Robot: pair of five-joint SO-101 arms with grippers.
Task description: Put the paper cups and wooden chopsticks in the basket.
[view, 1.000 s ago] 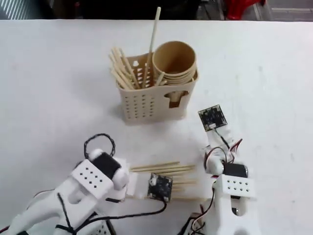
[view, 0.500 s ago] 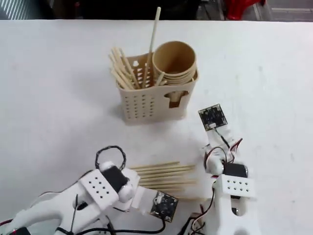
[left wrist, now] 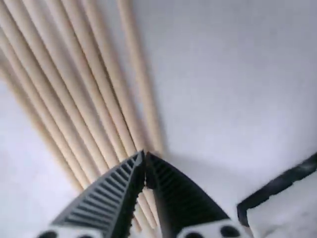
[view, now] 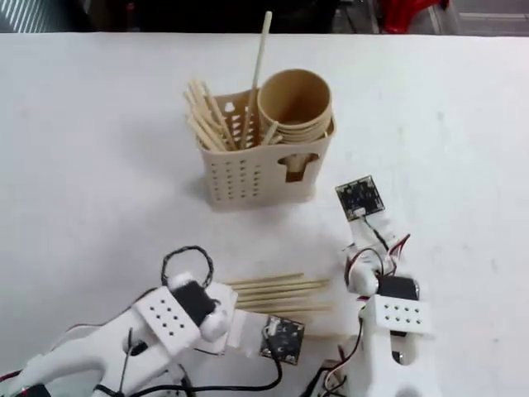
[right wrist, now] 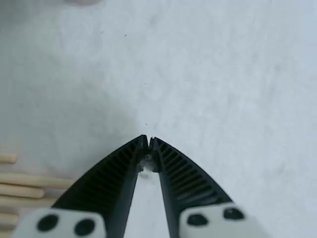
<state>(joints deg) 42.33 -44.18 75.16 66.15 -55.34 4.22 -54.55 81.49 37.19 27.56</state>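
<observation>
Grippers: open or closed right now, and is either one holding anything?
Left gripper: closed, tips together over the loose chopsticks, none clamped between them.
Right gripper: closed, holding nothing, over the table.

So the right pincer [right wrist: 147,143] has its ribbed black tips pressed together with nothing gripped between them, sitting low over the white counter [right wrist: 223,74]. The ends of a few wooden chopsticks [right wrist: 29,186] lie flat just beside it.
</observation>
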